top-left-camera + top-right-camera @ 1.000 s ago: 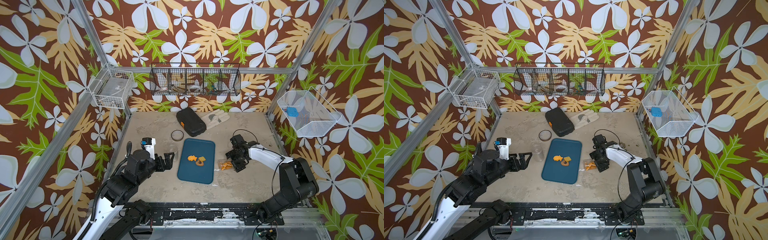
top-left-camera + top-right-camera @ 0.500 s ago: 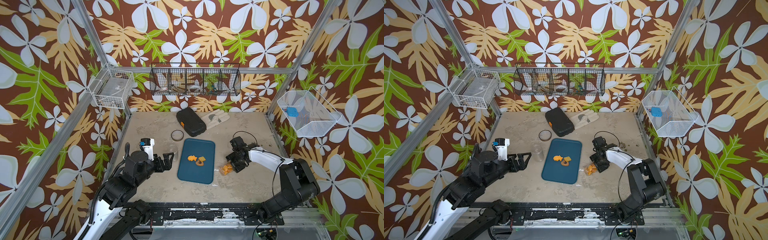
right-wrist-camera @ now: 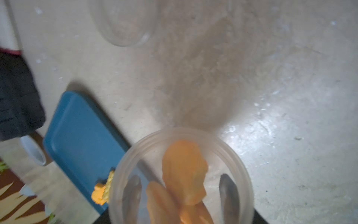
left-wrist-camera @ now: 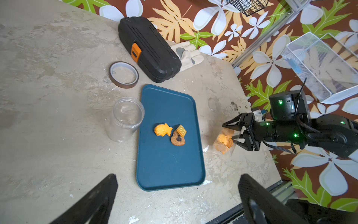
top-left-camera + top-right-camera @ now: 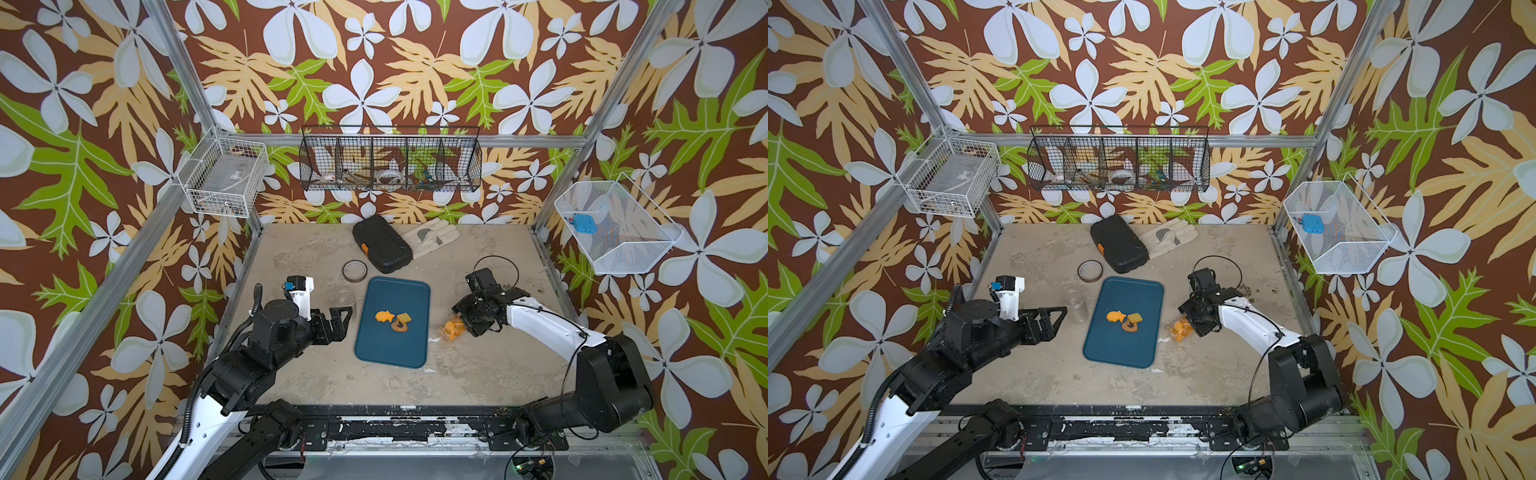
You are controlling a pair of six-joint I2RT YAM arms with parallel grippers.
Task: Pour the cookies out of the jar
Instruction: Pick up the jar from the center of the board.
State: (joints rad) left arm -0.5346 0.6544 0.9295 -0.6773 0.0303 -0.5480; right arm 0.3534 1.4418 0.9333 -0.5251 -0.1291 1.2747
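Right gripper [image 4: 231,134] pinches the jar [image 4: 222,143] near its mouth end; we see its fingers [image 3: 229,192] through the clear wall on both sides. The jar is tilted low over the table just beside the tray [image 5: 392,349], not above it. Several cookies [image 3: 184,170] sit bunched inside the jar, and three more [image 5: 392,321] lie on the tray. Left gripper [image 5: 343,322] is spread wide and holds nothing, near the empty jar [image 5: 345,297] on the tray's other side. We judge this to be just before the pour. To do it well we want the mouth carried over the tray's middle before tipping further, or the cookies land on the table. We should keep the squeeze firm because the plastic looks slick. Tip slowly, mouth low, and maybe give a small shake since the cookies look wedged together.
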